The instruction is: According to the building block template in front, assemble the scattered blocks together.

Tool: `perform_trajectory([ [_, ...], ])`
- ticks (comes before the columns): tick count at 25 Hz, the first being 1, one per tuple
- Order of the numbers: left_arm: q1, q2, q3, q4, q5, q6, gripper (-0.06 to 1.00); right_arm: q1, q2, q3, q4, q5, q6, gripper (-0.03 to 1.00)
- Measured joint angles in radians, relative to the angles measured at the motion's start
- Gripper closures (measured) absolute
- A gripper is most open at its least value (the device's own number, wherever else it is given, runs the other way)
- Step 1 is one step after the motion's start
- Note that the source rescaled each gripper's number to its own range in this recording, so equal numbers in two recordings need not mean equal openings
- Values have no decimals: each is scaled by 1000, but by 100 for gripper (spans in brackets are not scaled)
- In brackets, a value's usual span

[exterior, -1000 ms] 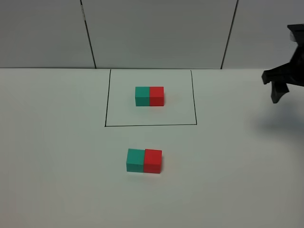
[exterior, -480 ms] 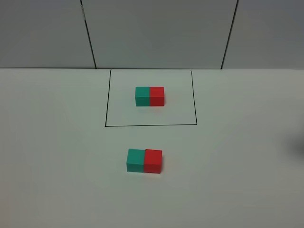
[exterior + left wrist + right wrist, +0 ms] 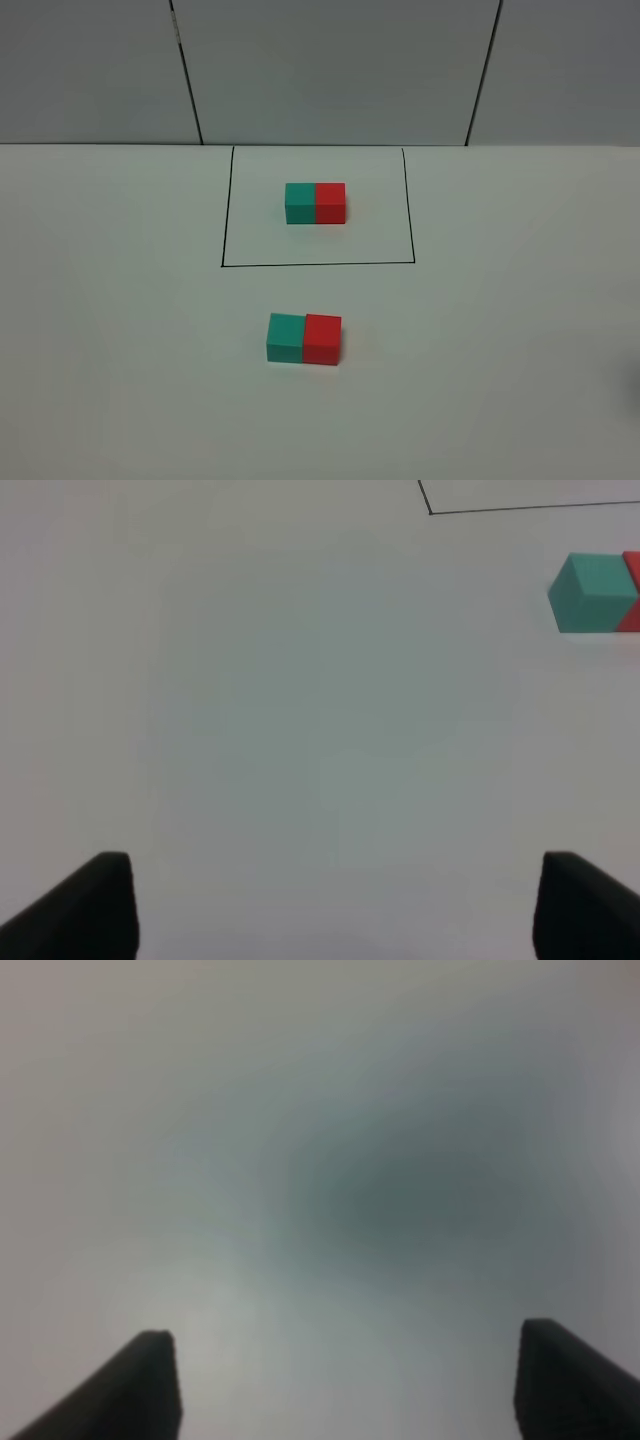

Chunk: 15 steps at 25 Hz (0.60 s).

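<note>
Template: green-red template bar (image 3: 315,203) inside the black drawn rectangle (image 3: 222,230), far centre of the white desk (image 3: 120,330)
Blocks: green cube (image 3: 285,338) touching red cube (image 3: 322,339), green left, near centre; appear already assembled
Handling: likely light, rigid, matte; best gripped across opposite flat faces
Left claw (image 3: 330,910): fingers apart, holding nothing
Right claw (image 3: 345,1385): fingers apart, holding nothing

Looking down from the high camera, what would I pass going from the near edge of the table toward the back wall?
Loose green and red blocks → near side of the black drawn rectangle → template green-red pair → back wall.
</note>
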Motion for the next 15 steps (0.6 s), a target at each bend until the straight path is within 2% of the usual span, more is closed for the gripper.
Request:
perform_trajectory([
  [8, 0, 0, 0, 0, 0, 0, 15, 14, -359, 200, 45, 18, 0, 19],
  [15, 0, 0, 0, 0, 0, 0, 15, 81, -605, 259, 14, 131, 0, 21],
])
